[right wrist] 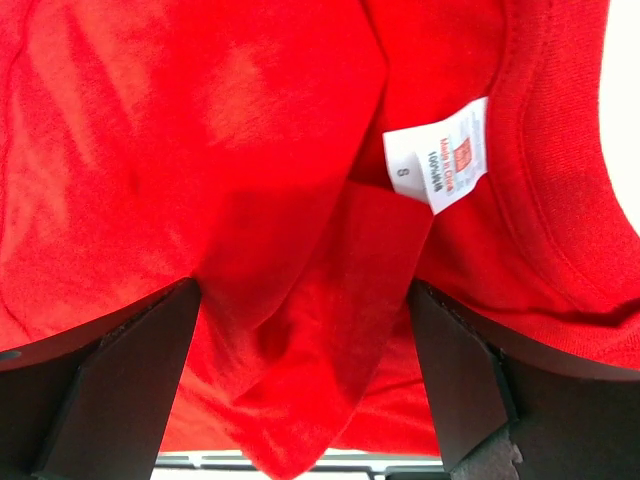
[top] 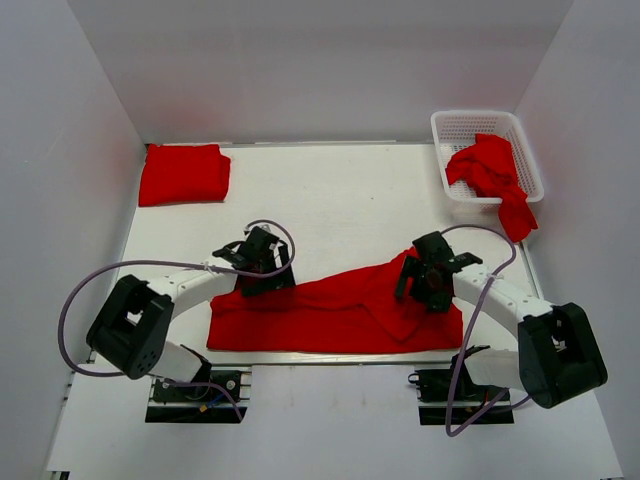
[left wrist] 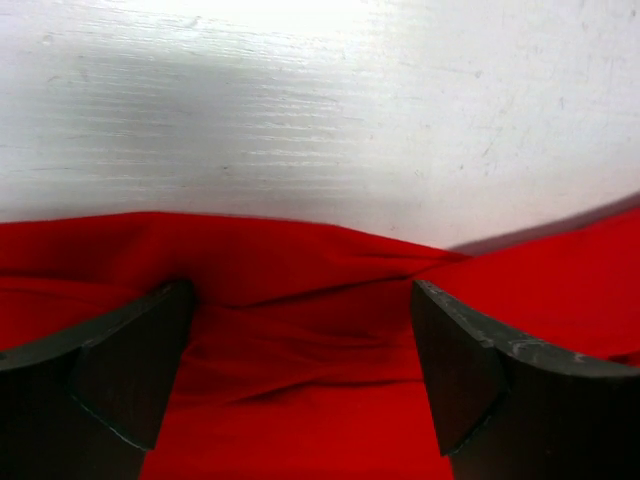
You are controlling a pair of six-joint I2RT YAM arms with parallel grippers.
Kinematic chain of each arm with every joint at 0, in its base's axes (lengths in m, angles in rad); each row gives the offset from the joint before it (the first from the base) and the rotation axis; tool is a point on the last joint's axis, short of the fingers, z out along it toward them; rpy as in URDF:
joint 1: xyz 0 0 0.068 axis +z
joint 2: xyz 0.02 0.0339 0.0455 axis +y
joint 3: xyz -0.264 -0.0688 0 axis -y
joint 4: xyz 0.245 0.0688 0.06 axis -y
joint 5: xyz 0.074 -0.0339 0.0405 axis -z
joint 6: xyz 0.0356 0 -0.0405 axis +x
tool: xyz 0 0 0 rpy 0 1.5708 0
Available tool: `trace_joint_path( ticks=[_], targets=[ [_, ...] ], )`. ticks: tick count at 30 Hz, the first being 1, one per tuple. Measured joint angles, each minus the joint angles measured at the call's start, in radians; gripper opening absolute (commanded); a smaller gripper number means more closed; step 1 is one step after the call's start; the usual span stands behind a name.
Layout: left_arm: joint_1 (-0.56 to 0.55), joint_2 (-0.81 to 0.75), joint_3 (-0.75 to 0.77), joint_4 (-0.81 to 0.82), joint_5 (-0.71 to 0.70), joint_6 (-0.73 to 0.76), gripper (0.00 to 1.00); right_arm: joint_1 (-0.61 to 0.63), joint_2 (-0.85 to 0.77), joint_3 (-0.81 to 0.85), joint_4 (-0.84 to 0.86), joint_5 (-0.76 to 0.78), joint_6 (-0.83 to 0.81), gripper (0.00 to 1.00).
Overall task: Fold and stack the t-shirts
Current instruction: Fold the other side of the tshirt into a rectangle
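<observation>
Currently, shirt [top: 330, 310] lies half-folded at 6 o'clock, our left gripper [top: 262, 262] and right gripper [top: 428, 270] over it with jaws spread, grasping nothing; next, we judge, pinch an edge and fold, then stack on the folded shirt [top: 184, 174] at 10 o'clock.

Open stretch of white table [top: 340, 200] between folded t-shirt [top: 184, 174] far left and lattice basket [top: 452, 135] far right
</observation>
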Motion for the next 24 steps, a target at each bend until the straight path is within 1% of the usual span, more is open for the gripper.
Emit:
trace_joint_path(
  ticks=[3,6,14,19,21,24],
  targets=[
    [-0.001,0.002,-0.009,0.013,-0.020,-0.039,1.00,0.000,-0.003,-0.018,0.027,0.014,0.027,0.91],
    [-0.002,0.029,0.013,-0.007,-0.053,-0.081,1.00,0.000,-0.005,-0.021,0.035,0.024,0.054,0.91],
    [-0.003,0.227,0.212,-0.135,-0.195,-0.171,1.00,0.000,0.014,-0.025,0.079,0.065,0.134,0.91],
    [0.010,0.333,0.327,-0.193,-0.284,-0.175,1.00,0.000,0.047,-0.032,0.253,0.103,0.182,0.91],
    [0.030,0.369,0.375,-0.198,-0.309,-0.176,1.00,0.000,0.088,-0.021,0.343,0.114,0.185,0.91],
    [0.066,0.429,0.452,-0.189,-0.343,-0.174,1.00,0.000,0.169,0.035,0.425,0.132,0.180,0.91]
  ],
)
